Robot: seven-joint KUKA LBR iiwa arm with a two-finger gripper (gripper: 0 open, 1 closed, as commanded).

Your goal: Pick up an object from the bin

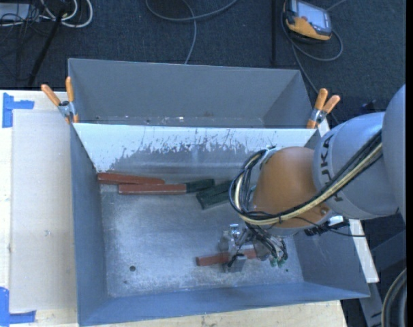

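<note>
- Grey metal bin (87, 251) with a few loose things on its floor.
- Robot arm (360, 165) reaches in from 3 o'clock, hiding the floor beneath it.
- Two long red-brown bars (142, 184) lie at 10 o'clock, with a dark green piece (212, 193) just beside them.
- Gripper (237, 251) sits low at 5 o'clock; open or closed cannot be told.
- Small red-brown strip (208, 260) lies at the gripper's 9 o'clock, its near end hidden.

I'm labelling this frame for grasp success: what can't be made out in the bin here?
All in the camera view:
- The right end of the small reddish-brown flat strip lies under the gripper; whether it is gripped is hidden.
- The right end of the dark green block is covered by the black wrist cables.
- The right floor of the grey metal bin is hidden by the orange wrist cover.
</note>
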